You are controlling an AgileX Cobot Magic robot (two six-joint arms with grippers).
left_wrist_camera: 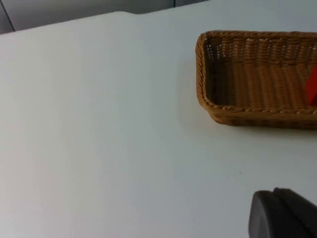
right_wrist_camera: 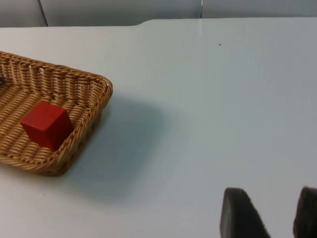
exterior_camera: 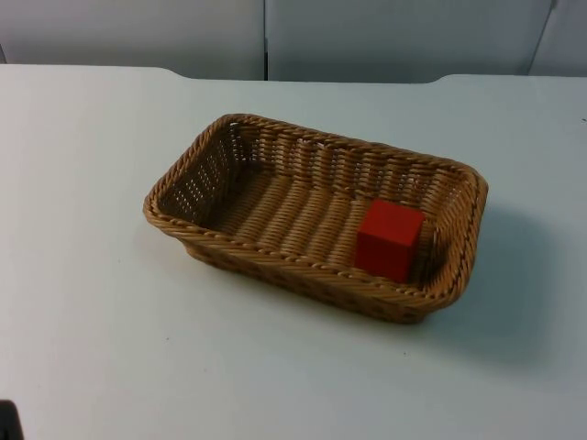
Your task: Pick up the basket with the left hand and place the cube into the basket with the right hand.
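Red cube (exterior_camera: 391,240) already inside wicker basket (exterior_camera: 275,156), at its right end, basket resting on table (exterior_camera: 92,321). Right gripper (right_wrist_camera: 270,213) released, partly open, nearer the cube. Left gripper (left_wrist_camera: 282,213): shut, empty.

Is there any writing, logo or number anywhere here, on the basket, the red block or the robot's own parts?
None can be read.
Basket: plain woven wicker, no tag or label.
Red cube: plain faces, no print.
Table and grey wall: bare, no signs.
Right end effector and left end effector fingertip: plain black, no marking.
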